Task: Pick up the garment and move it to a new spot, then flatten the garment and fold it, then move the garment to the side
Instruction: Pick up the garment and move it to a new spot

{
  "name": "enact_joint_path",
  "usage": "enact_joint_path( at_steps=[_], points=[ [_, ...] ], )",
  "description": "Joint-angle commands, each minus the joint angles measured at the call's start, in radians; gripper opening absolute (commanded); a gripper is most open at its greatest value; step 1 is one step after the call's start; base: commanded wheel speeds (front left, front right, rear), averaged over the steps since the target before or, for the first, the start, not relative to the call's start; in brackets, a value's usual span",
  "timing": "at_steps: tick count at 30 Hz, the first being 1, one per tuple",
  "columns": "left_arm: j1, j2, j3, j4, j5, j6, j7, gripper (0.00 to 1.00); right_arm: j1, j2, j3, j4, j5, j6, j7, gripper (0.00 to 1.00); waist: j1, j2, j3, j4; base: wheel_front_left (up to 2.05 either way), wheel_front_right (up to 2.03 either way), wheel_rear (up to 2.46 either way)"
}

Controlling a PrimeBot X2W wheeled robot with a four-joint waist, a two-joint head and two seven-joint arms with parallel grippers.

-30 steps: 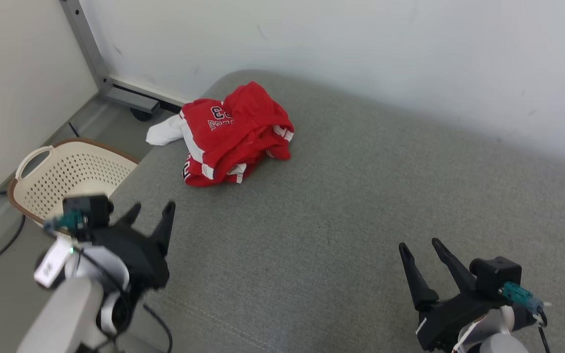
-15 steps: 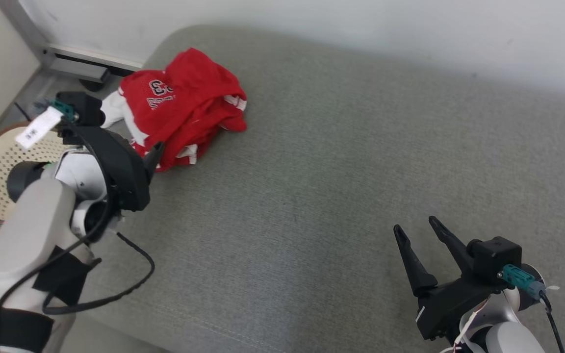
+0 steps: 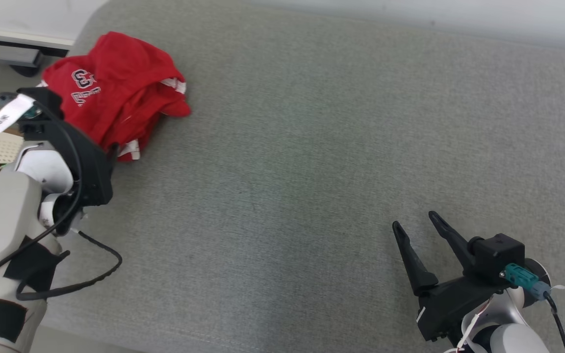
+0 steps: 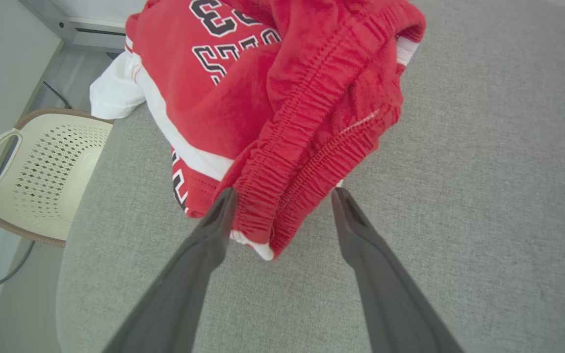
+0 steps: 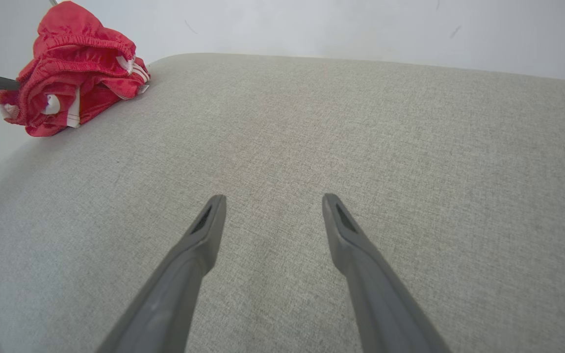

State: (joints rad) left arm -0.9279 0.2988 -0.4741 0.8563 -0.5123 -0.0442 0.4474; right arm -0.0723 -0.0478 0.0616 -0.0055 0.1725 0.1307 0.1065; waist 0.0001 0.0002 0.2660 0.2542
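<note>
you're bracketing the garment (image 3: 115, 83), bunched at ten o'clock, with the left gripper (image 4: 283, 192) spread wide, likely to take its waistband (image 4: 292, 127); the right gripper (image 3: 414, 219), also wide, is waiting at five o'clock.

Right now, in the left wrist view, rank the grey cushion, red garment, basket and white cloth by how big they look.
1. grey cushion
2. red garment
3. basket, though it sits farther from the camera, so its true size is unsure
4. white cloth, partly hidden by the garment
</note>
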Motion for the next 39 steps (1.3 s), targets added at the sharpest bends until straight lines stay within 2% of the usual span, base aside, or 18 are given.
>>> enact_joint_path(
  at_steps=[1,6,7,8,9,16,24,34,39],
  points=[
    [-0.008,0.007,0.011,0.015,-0.006,0.008,-0.011,1.00,0.003,-0.005,0.004,-0.005,-0.001,0.000,0.003,1.00,-0.0001,-0.0002,0.021,-0.025,0.00,0.00,0.00],
    [-0.009,0.006,0.019,0.057,-0.011,0.020,-0.054,1.00,-0.005,-0.005,0.020,-0.005,0.006,0.000,0.004,1.00,-0.0001,-0.0002,0.029,-0.043,0.00,0.00,0.00],
    [-0.010,0.005,0.017,0.067,-0.008,0.023,-0.062,0.89,-0.006,-0.005,0.021,-0.004,0.007,0.000,0.004,1.00,-0.0001,-0.0002,0.028,-0.045,0.00,0.00,0.00],
    [-0.012,0.004,0.016,0.073,-0.007,0.026,-0.068,0.36,-0.006,-0.005,0.022,-0.003,0.009,0.000,0.004,1.00,-0.0001,-0.0002,0.025,-0.048,0.00,0.00,0.00],
    [-0.011,0.004,0.014,0.082,-0.004,0.025,-0.076,0.00,-0.005,-0.005,0.024,0.000,0.011,0.000,0.003,1.00,-0.0001,-0.0002,0.020,-0.052,0.00,0.00,0.00],
    [-0.012,0.000,0.000,0.118,0.008,0.029,-0.131,0.00,-0.001,-0.005,0.032,0.006,0.025,0.000,0.004,1.00,-0.0001,-0.0002,0.002,-0.071,0.00,0.00,0.00],
    [-0.060,-0.022,0.013,0.120,-0.015,0.010,-0.199,0.00,-0.010,-0.005,0.038,0.038,0.053,0.000,-0.019,1.00,-0.0001,-0.0002,-0.051,-0.072,0.00,0.00,0.00],
    [-0.129,-0.058,0.001,-0.003,-0.020,-0.028,-0.304,0.00,-0.022,-0.005,0.056,0.135,0.140,0.000,-0.095,1.00,-0.0001,-0.0002,-0.181,-0.120,0.00,0.00,0.00],
    [-0.139,-0.086,-0.033,-0.076,-0.023,-0.053,-0.299,0.00,-0.032,-0.005,0.062,0.173,0.167,0.000,-0.127,1.00,-0.0001,-0.0002,-0.216,-0.162,0.00,0.00,0.00]
  ],
)
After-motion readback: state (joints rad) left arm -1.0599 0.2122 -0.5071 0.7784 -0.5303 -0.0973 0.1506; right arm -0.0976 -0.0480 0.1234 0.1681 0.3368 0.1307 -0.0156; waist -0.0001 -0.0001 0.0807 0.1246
